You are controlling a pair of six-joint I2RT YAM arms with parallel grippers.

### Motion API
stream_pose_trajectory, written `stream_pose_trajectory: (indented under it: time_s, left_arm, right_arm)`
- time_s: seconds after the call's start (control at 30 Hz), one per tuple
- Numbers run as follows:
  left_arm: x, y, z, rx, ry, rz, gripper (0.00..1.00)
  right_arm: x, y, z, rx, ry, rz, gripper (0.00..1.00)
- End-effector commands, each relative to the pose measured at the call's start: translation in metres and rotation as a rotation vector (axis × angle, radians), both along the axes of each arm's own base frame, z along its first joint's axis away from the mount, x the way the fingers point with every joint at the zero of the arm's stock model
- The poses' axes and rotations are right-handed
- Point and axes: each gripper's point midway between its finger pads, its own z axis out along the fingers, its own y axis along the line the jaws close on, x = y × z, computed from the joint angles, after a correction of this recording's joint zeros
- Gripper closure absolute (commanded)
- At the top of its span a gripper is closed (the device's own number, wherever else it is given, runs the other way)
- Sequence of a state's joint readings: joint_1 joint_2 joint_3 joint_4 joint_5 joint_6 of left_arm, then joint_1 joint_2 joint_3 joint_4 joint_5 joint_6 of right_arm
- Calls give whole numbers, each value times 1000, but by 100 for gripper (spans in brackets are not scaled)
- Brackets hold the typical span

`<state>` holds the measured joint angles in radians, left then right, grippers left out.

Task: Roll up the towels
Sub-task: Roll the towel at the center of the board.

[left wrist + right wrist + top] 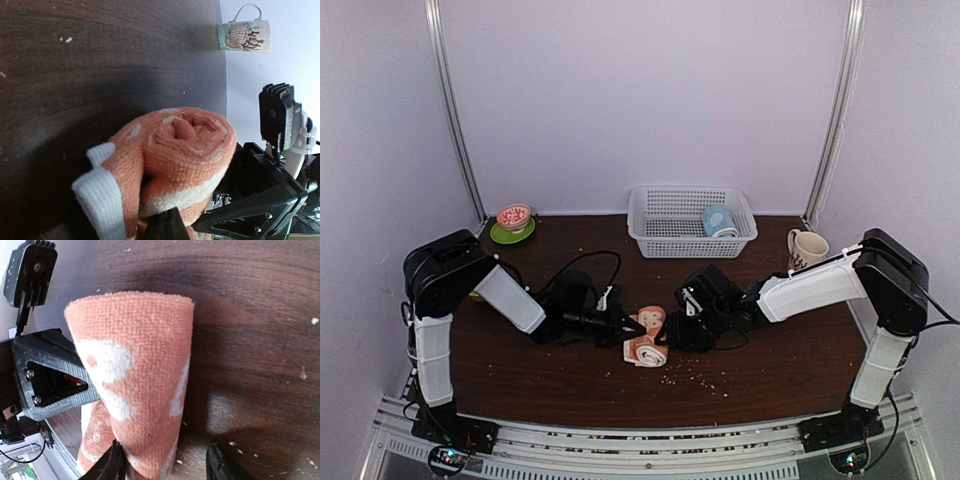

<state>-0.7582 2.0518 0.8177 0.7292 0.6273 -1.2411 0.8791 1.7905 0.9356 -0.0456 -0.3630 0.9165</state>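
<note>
Orange towel [648,345] sits rolled on tabletop [520,372]. Grip of left hand [628,325] unclear; right hand [672,328] wide, straddling it. Best to release slowly, keeping coil tight.

Pale lilac walls [650,100] close in a dark wood-grain table [570,380] from behind and both sides. Metal uprights [455,110] rise at the table's far corners, a slotted metal rail [650,447] lines its near edge, and the light is soft and even.

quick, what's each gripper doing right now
left gripper: closed, fingertips against the orange towel roll
right gripper: open, jaws apart around the towel's end, not clamped
</note>
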Motion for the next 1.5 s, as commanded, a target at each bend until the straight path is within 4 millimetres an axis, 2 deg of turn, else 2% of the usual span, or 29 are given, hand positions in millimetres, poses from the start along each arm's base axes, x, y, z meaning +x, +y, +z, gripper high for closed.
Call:
stream_pose_trajectory:
  time_s: [0.0, 0.1, 0.13, 0.3, 0.33, 0.43, 0.67, 0.8, 0.9, 1.0, 1.1, 1.27, 1.47]
  left_arm:
    - [-5, 13, -18, 102, 1, 10, 100]
    - [-7, 12, -19, 125, -11, -4, 100]
    - [-8, 12, -18, 130, -14, -7, 100]
    - [-9, 12, -11, 134, -33, -13, 100]
    - [-9, 12, -7, 132, -40, -14, 100]
    - [-11, 15, 3, 137, -64, -12, 100]
    - [-20, 26, 28, 121, -110, 4, 100]
    - [-24, 33, 32, 134, -132, 11, 100]
    - [-26, 34, 30, 140, -137, 14, 100]
    - [-24, 30, 35, 120, -152, 17, 100]
    - [-20, 23, 43, 94, -166, 16, 100]
    - [-9, 6, 56, 24, -184, 11, 100]
    - [0, -15, 50, -7, -159, -24, 100]
  right_arm:
    - [0, 11, -3, 20, 33, 6, 46]
    - [0, 15, -7, 11, 45, 19, 52]
    - [-1, 17, -7, 12, 45, 28, 56]
    - [-2, 22, -7, -60, 25, 85, 97]
    - [-1, 19, -5, -96, 13, 92, 100]
    - [4, 4, 0, -238, -35, 112, 100]
    - [8, -56, 4, -627, -84, 192, 100]
    - [10, -79, 1, -802, -84, 246, 100]
    - [16, -87, 4, -910, -100, 277, 100]
    - [22, -90, 8, -1025, -125, 303, 100]
    - [24, -83, 10, -1079, -154, 308, 100]
    - [22, -65, 1, -1070, -168, 286, 100]
    - [17, -59, -3, -995, -175, 237, 100]
